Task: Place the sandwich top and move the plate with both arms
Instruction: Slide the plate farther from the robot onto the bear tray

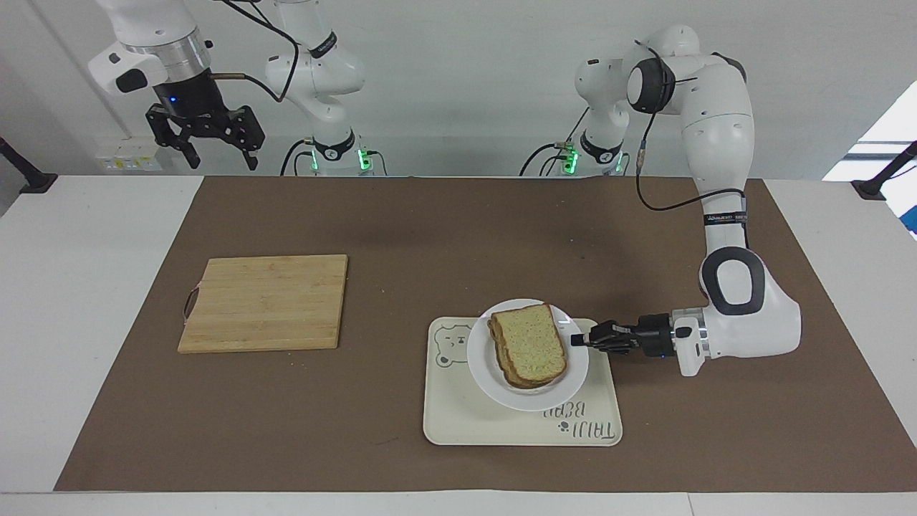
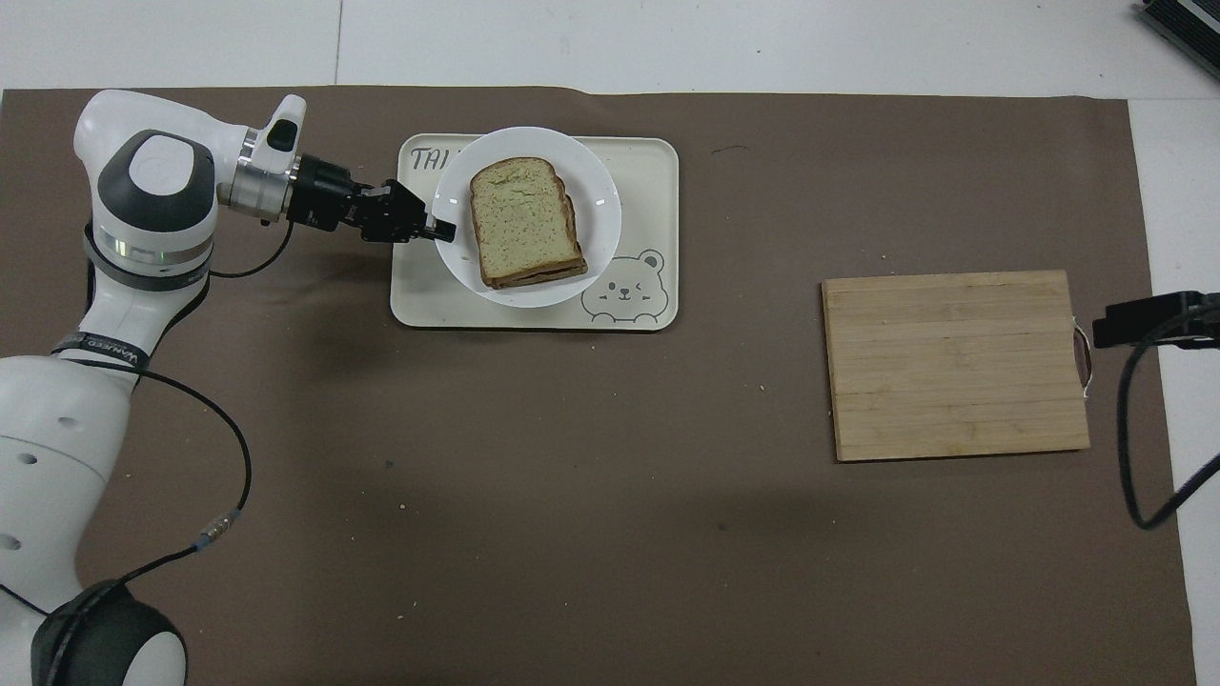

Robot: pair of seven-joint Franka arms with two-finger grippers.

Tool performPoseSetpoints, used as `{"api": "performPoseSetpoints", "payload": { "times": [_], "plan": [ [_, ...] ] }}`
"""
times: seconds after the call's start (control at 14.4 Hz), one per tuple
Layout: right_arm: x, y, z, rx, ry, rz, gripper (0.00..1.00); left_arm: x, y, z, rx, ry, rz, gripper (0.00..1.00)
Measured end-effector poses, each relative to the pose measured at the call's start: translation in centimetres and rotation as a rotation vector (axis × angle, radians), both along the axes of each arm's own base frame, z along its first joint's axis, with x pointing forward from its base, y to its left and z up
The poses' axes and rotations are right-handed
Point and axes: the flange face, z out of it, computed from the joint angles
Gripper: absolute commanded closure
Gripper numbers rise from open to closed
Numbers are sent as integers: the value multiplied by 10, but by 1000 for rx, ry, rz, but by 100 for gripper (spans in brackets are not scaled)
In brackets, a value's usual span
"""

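The round white plate (image 1: pixel 487 373) (image 2: pixel 600 205) is over the cream bear tray (image 1: pixel 516 423) (image 2: pixel 639 162). On the plate lies a stacked sandwich whose top (image 1: pixel 529 344) (image 2: pixel 522 217) is a plain speckled slice with a brown crust. My left gripper (image 1: pixel 577 340) (image 2: pixel 444 229) reaches in level from the left arm's end and is shut on the plate's rim. My right gripper (image 1: pixel 218 154) waits high above the right arm's end of the table, fingers spread, empty; only a black part of it shows at the overhead view's edge.
A wooden cutting board (image 1: pixel 263 302) (image 2: pixel 956 364) lies bare on the brown mat toward the right arm's end. The tray has a bear drawing (image 1: pixel 453 345) (image 2: pixel 621 289) at its corner nearer to the robots. Crumbs dot the mat.
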Motion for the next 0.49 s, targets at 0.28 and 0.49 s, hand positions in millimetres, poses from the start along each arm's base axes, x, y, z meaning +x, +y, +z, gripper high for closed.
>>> {"api": "performPoseSetpoints", "payload": {
  "times": [0.28,0.49],
  "plan": [
    [0,0,0,0,0,0,0,3,-2,-26,8,19,10,100],
    [0,0,0,0,0,0,0,6,1,-34,42,8,14,100]
  ]
}}
